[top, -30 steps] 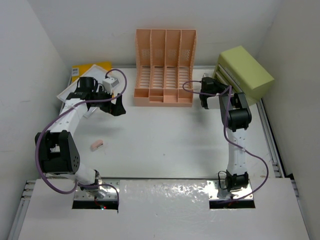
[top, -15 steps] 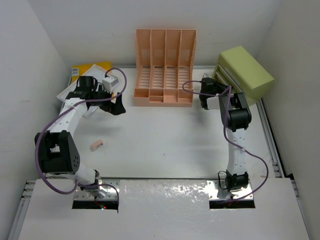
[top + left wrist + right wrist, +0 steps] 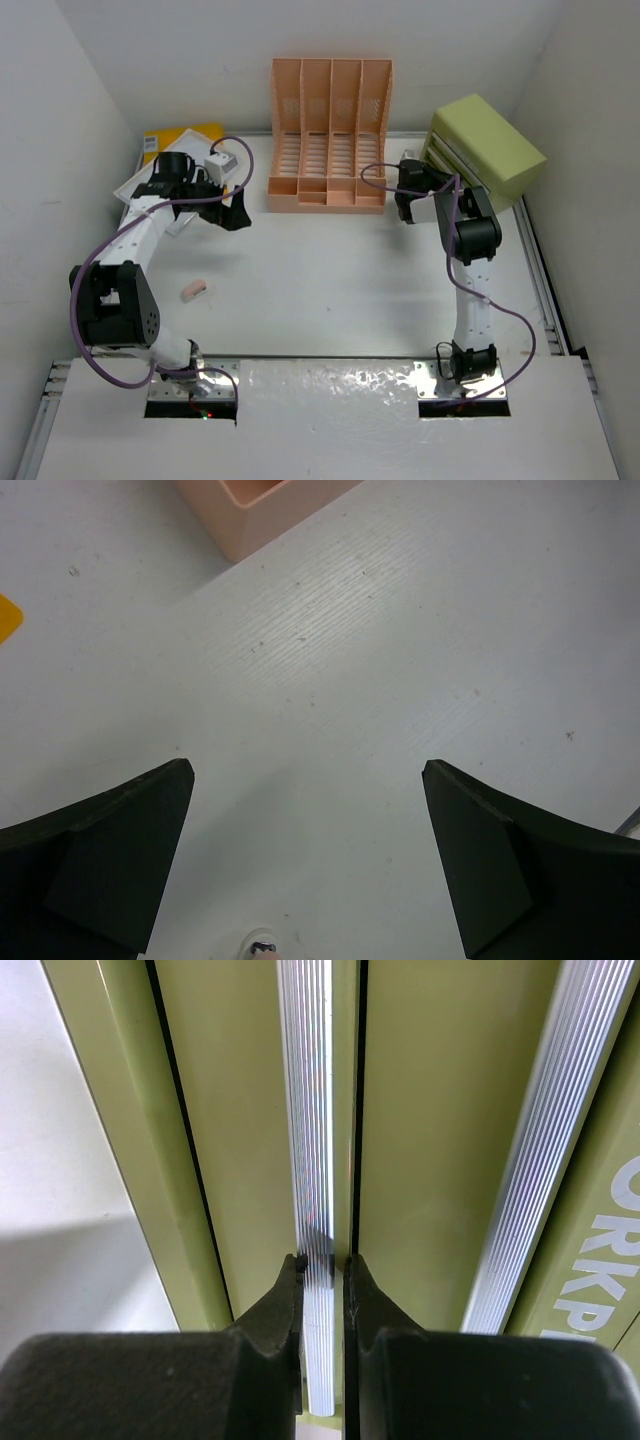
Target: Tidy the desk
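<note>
White-and-black arms [image 3: 135, 235] (purple cables [image 3: 96, 258]), dark wedge gripper fingers [image 3: 110, 850]

Your desk [image 3: 330, 285] is a big flat white tabletop, rectangular, lying level and taking up most of the overhead view. You've got thin silver rails [image 3: 548, 300] running along its edges, easiest to spot down the right side. Up close from the left wrist, the surface shows fine ribbed lines and a few tiny dark specks, otherwise plain matte white.
</note>
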Robot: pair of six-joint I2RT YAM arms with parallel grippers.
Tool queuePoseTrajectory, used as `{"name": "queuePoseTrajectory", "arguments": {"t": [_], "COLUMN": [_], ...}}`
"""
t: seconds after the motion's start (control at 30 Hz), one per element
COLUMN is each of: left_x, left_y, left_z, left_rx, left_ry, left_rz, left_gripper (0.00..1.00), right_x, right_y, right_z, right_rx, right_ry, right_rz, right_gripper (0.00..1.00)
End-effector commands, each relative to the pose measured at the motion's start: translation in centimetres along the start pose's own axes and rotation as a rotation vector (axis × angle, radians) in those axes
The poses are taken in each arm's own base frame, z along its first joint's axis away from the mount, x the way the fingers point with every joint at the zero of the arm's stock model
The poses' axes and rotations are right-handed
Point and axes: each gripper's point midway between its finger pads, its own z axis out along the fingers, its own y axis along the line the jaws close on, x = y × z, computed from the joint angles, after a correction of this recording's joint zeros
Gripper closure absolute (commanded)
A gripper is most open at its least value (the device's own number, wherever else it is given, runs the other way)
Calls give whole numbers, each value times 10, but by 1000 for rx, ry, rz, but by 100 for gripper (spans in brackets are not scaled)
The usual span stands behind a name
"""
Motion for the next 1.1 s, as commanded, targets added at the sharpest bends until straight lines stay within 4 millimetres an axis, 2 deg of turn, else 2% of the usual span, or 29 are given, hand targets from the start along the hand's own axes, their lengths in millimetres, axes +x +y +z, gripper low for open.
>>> {"name": "queuePoseTrajectory", "arguments": {"t": [0.0,0.2,0.3,0.33,0.5,0.53,0.63,0.67,0.77,0.87,1.0,1.07], "left_x": [-19,-19,-20,-20,-20,-21,-20,-21,-22,-24,-23,-22], "left_y": [3,4,5,4,6,6,4,4,5,4,3,3], "left_z": [-7,-7,-8,-7,-7,-7,-7,-7,-8,-9,-8,-8], "left_rx": [-14,-13,-18,-17,-21,-22,-13,-13,-17,-12,-9,-9], "left_ry": [-52,-53,-55,-54,-56,-57,-53,-53,-56,-60,-60,-56], "left_rz": [54,55,55,56,54,53,53,58,60,62,63,62], "left_gripper": [0,0,0,0,1,0,0,0,0,0,0,0], "right_x": [-31,-29,-26,-26,-27,-24,-15,-18,-24,-27,-25,-17], "right_y": [-6,-9,-10,-13,1,6,7,2,6,-4,6,12], "right_z": [-32,-31,-22,-24,-47,-49,-52,-55,-60,-65,-74,-76], "right_rx": [-5,-18,-74,-61,-93,-113,-139,-152,-241,-229,-232,-240], "right_ry": [-96,-110,-106,-97,-151,-157,-154,-176,-216,-219,-215,-200], "right_rz": [4,35,61,66,56,54,94,132,176,196,172,168], "right_gripper": [100,100,100,100,100,100,100,100,100,100,100,100]}}
